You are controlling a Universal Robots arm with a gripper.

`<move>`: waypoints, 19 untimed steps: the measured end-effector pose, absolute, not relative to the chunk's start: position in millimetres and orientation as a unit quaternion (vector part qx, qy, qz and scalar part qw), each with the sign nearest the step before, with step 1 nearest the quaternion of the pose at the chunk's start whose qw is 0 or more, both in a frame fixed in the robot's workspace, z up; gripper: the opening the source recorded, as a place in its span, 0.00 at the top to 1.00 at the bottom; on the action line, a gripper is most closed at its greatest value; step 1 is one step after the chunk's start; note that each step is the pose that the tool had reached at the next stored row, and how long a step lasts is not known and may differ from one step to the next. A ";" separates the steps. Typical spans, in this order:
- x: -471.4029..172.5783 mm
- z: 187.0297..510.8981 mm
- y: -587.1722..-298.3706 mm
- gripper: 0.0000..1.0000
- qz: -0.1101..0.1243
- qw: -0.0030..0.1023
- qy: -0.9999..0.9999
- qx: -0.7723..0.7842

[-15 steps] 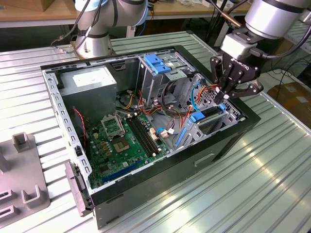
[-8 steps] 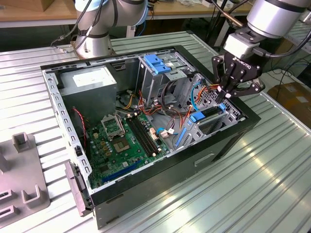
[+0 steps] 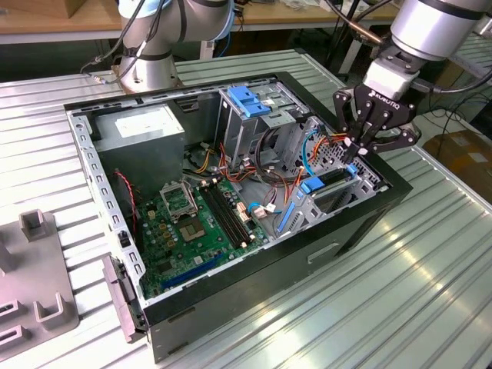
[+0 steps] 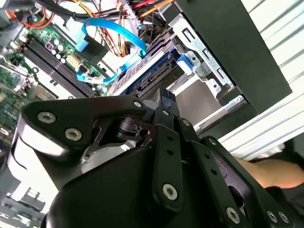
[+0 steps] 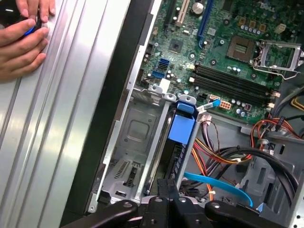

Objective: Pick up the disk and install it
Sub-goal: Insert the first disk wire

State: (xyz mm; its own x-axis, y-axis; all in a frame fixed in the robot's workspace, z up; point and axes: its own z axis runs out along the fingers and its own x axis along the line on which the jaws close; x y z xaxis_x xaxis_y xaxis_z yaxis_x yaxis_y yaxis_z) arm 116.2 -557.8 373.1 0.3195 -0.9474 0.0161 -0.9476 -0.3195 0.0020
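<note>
1. I made out white lettering on the gripper's [image 3: 356,148] black body, a maker's mark.
2. The power supply's [image 3: 144,127] pale label was too small for me to read.
3. The motherboard's [image 5: 216,33] printing was illegible.

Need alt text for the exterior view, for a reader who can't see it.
The arm's gripper reaches down into an open computer case at the exterior view's right, at the blue-railed disk standing on edge inside it. The case lies on a slatted metal table with its green motherboard exposed.
</note>
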 end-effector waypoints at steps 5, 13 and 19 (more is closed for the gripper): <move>116.4 373.2 -557.8 0.89 0.006 0.005 -0.555 0.832; 123.5 373.0 -557.8 0.89 0.006 0.005 -0.502 0.865; 133.5 373.0 -556.8 0.89 0.007 0.005 -0.487 0.874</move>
State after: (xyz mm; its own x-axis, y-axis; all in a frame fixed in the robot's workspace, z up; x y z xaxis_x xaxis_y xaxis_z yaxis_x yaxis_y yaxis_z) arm 133.5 -556.8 373.0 0.5262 -0.8502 0.0163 -0.8503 -0.5263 0.0021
